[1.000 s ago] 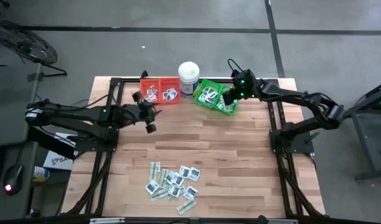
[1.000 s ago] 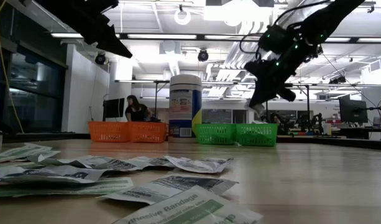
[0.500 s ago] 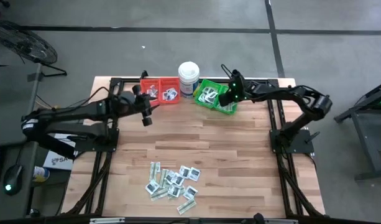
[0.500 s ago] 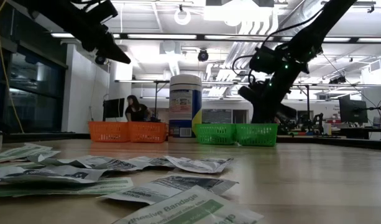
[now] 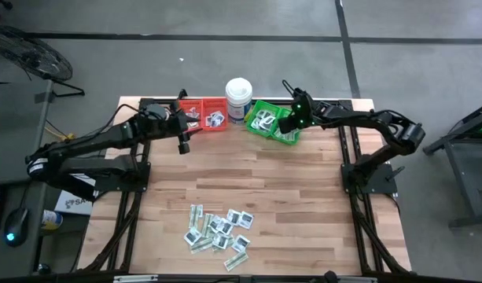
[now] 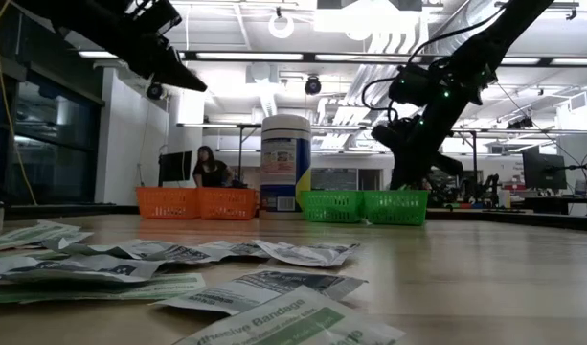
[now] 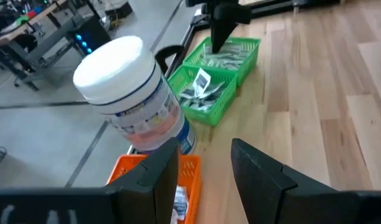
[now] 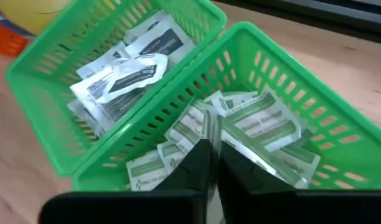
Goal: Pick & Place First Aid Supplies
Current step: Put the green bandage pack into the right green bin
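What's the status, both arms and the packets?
Right gripper nearly shut over the green bin, above the strip packets. Left gripper open, empty, over the red bin. Loose packet pile waits; nothing in the way.

The place was a large robotics lab or industrial workshop. Beyond the wooden bench (image 6: pixel 485 278), the low view showed an open hall with exposed ceiling ducts (image 6: pixel 274 72), strip lights (image 6: pixel 245 56), further benches carrying monitors (image 6: pixel 540 171) and equipment, and a person (image 6: pixel 209 169) working at one. From above, the bench stood on a bare grey concrete floor (image 5: pixel 225 20) marked with dark lines.
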`<action>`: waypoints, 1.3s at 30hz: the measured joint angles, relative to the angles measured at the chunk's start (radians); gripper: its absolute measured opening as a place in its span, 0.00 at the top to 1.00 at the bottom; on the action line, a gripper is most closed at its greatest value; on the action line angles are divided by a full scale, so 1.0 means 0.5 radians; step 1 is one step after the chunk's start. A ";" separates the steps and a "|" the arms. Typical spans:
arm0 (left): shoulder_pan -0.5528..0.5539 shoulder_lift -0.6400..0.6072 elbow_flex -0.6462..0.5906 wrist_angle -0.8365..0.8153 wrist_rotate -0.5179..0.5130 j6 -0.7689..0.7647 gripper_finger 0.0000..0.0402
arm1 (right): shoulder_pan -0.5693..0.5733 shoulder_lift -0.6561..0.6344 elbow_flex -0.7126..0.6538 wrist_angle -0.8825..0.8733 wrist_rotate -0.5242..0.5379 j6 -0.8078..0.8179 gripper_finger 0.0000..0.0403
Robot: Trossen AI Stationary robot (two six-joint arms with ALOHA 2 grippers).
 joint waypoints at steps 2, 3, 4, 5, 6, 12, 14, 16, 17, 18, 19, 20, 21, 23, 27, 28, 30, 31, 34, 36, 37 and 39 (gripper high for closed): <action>0.024 0.000 0.000 -0.001 0.031 -0.001 0.65 | -0.009 -0.031 0.000 -0.023 -0.031 -0.041 0.91; 0.034 0.000 0.000 -0.009 0.038 -0.001 0.65 | -0.013 -0.046 0.000 -0.027 -0.050 -0.053 0.88; 0.040 0.000 0.000 -0.010 0.045 -0.001 0.65 | -0.019 -0.063 0.000 -0.031 -0.067 -0.054 0.84; 0.050 0.000 0.000 -0.009 0.049 -0.001 0.65 | -0.026 -0.081 0.000 -0.040 -0.092 -0.056 0.80; 0.051 0.000 0.000 -0.009 0.061 -0.001 0.65 | -0.033 -0.096 0.000 -0.048 -0.103 -0.059 0.76; 0.048 0.000 0.000 -0.009 0.107 -0.021 0.65 | -0.079 -0.160 0.000 -0.084 -0.189 -0.091 0.54; 0.048 0.000 0.000 -0.009 0.117 -0.033 0.65 | -0.091 -0.182 0.000 -0.091 -0.231 -0.112 0.48; 0.048 0.000 0.000 -0.014 0.119 -0.060 0.65 | -0.104 -0.214 0.000 -0.091 -0.268 -0.117 0.45; 0.048 0.000 0.000 -0.017 0.122 -0.077 0.65 | -0.112 -0.233 0.000 -0.093 -0.289 -0.125 0.43; 0.048 0.000 0.000 -0.021 0.133 -0.097 0.65 | -0.119 -0.256 0.000 -0.096 -0.308 -0.130 0.42; 0.048 0.000 0.000 -0.025 0.135 -0.121 0.65 | -0.128 -0.281 0.000 -0.101 -0.323 -0.142 0.42; 0.047 -0.004 0.000 -0.027 0.137 -0.139 0.65 | -0.136 -0.309 0.000 -0.119 -0.344 -0.157 0.42; 0.047 -0.010 0.000 -0.027 0.154 -0.165 0.65 | -0.142 -0.341 0.000 -0.142 -0.362 -0.179 0.42; 0.047 -0.014 0.002 -0.042 0.209 -0.196 0.65 | -0.151 -0.418 0.000 -0.170 -0.389 -0.240 0.41; 0.046 -0.013 0.002 -0.185 0.315 -0.292 0.65 | -0.154 -0.584 0.000 -0.190 -0.458 -0.374 0.41; 0.040 -0.013 0.003 -0.224 0.350 -0.316 0.65 | -0.152 -0.627 0.000 -0.190 -0.467 -0.395 0.41; -0.005 0.002 0.002 -0.312 0.376 -0.365 0.65 | -0.137 -0.715 0.000 -0.188 -0.497 -0.441 0.41; -0.046 0.009 0.003 -0.345 0.380 -0.399 0.65 | -0.127 -0.753 0.000 -0.187 -0.510 -0.467 0.41; -0.204 0.029 0.002 -0.439 0.375 -0.526 0.65 | -0.094 -0.861 0.000 -0.188 -0.547 -0.519 0.41; -0.347 0.053 0.003 -0.504 0.334 -0.632 0.65 | -0.070 -0.921 0.000 -0.189 -0.595 -0.549 0.41; -0.424 0.066 0.002 -0.548 0.313 -0.688 0.65 | -0.056 -0.949 0.000 -0.190 -0.620 -0.561 0.41; -0.580 0.090 0.002 -0.604 0.295 -0.803 0.65 | -0.028 -1.001 0.000 -0.198 -0.648 -0.582 0.41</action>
